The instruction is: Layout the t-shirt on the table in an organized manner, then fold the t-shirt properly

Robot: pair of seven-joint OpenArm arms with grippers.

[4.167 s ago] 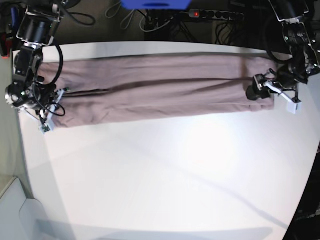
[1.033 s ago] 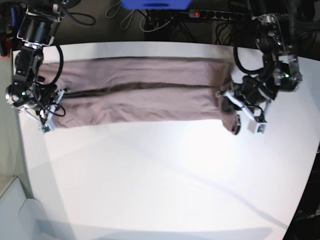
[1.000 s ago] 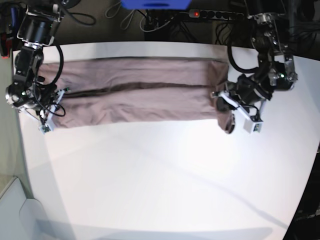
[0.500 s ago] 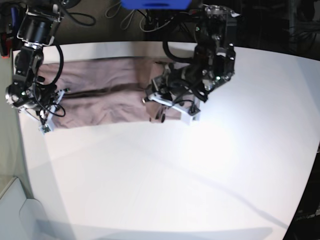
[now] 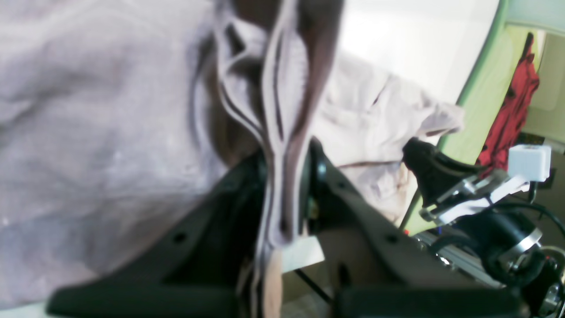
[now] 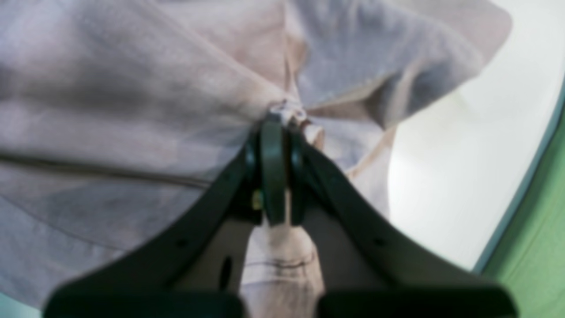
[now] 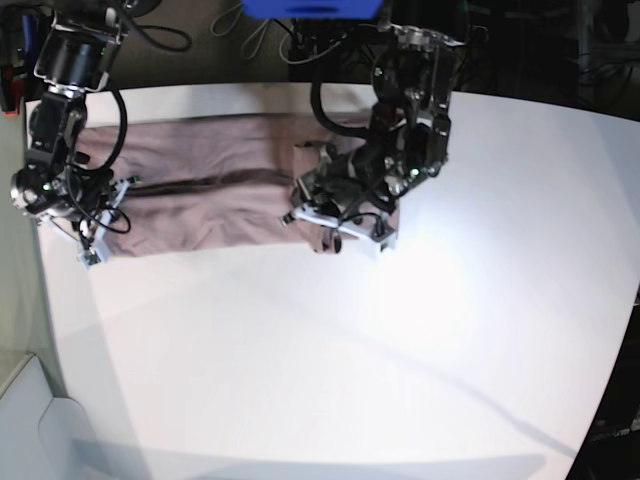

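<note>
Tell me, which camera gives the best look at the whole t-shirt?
The base view: it shows the t-shirt spread along the table's far edge, with one end carried over by the left gripper. Both wrist views show only blurry close-ups of cloth pinched in a gripper.

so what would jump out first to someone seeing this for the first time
The left gripper, mid-table in the base view, is clamped on a bunched end of the mauve t-shirt above the white table. At the table's left edge, the right gripper pinches the shirt's other end.
</note>
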